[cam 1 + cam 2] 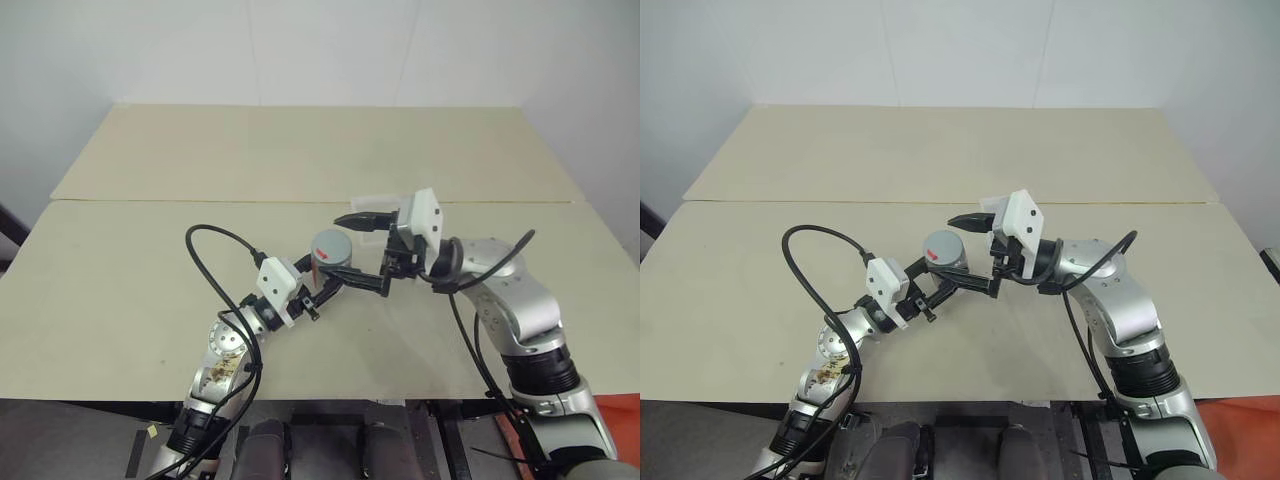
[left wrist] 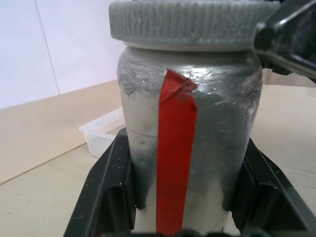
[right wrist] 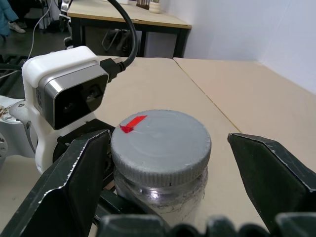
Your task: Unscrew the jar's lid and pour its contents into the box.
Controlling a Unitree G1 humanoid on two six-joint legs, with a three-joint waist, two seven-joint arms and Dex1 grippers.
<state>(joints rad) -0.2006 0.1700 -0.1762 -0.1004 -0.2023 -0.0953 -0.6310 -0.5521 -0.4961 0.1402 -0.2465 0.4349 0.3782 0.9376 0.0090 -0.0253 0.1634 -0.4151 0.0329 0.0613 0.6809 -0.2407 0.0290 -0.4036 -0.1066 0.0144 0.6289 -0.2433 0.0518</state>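
The left gripper [image 1: 322, 285] is clamped on the body of the jar [image 1: 331, 262], its two black fingers [image 2: 106, 197] pressed against opposite sides of the lower wall, and it holds the jar off the table [image 1: 120, 300]. The jar stands upright, long axis vertical, mouth and lid [image 3: 160, 140] facing up. A strip of red tape [image 2: 175, 163] runs down its side, and a small red scrap sits on top of the lid.

Just beside the jar, on the side away from the left gripper, the right gripper [image 1: 372, 252] comes in level with its jaws spread wide. One finger stands on each side of the lid with a clear gap at only one, so it grips nothing yet.

The jar looks rigid and light. Its smooth, scuffed grey wall is likely slippery, so the hold low on the body should stay firm against the twist. The lid's rim is ribbed all round, and that is the place to take hold, squarely across its width. The contents are hidden inside.

Beyond the jar lies the box [image 2: 101, 136], a clear shallow tray resting on the table, near the jar but not touching it.
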